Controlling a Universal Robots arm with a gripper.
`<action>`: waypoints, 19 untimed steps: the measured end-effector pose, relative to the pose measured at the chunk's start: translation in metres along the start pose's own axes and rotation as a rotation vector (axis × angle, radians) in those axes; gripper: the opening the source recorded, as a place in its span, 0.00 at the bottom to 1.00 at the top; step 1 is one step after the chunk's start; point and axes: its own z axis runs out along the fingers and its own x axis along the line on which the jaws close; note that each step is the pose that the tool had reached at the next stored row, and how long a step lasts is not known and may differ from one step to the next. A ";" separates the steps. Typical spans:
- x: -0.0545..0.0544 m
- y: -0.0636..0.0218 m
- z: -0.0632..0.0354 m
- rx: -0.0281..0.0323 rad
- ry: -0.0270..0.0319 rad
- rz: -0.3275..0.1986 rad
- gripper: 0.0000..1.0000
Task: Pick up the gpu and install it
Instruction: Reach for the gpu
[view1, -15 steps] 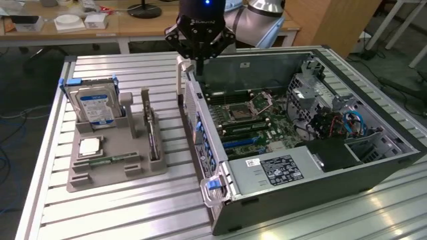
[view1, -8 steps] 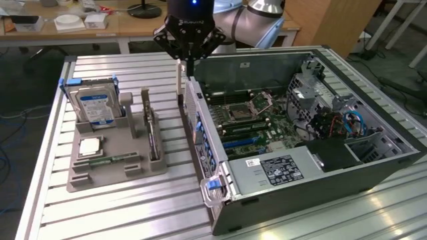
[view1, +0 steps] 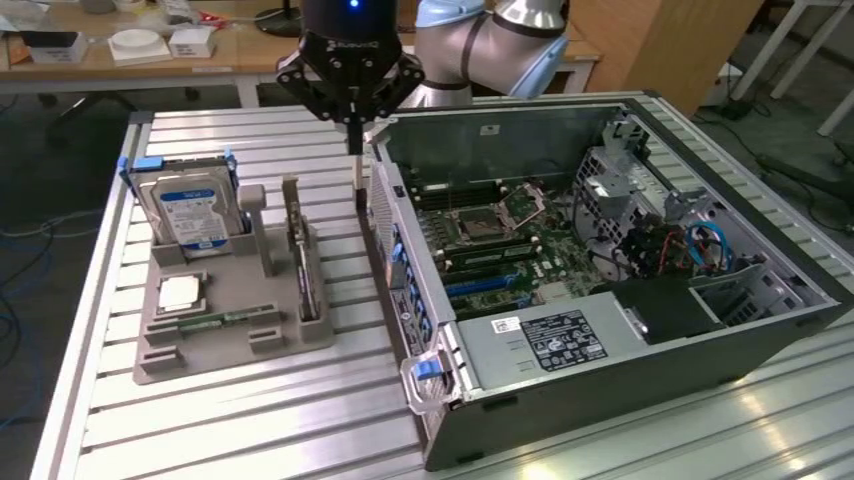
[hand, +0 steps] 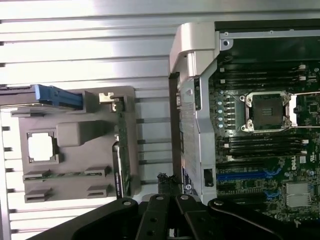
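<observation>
The gpu (view1: 306, 268) stands on its long edge in a slot of the grey parts tray (view1: 200, 355), its grey metal bracket (view1: 290, 195) at the far end. The wrist view shows the same gpu (hand: 120, 150) as a thin dark and green strip along the tray's side. My gripper (view1: 358, 190) hangs over the bare strip of table between the tray and the open computer case (view1: 587, 330). It is off to the side of the card and touches nothing. Its slim fingers come together in the wrist view, where the gripper (hand: 166, 181) looks shut with nothing in it.
The tray also holds a silver blue-labelled hard drive (view1: 191, 210), a processor chip (view1: 180, 293) and a small green memory stick (view1: 220, 320). Inside the case lie the motherboard (view1: 507, 250) with blue slots (hand: 245, 175) and its empty CPU socket (hand: 265, 111). A desk stands behind.
</observation>
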 end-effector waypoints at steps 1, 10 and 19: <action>0.003 -0.0003 -0.0001 0.0000 0.0000 0.000 0.10; 0.031 -0.0023 -0.0006 0.0000 0.0001 0.000 0.10; 0.055 -0.0041 -0.0011 0.0000 0.0000 0.000 0.10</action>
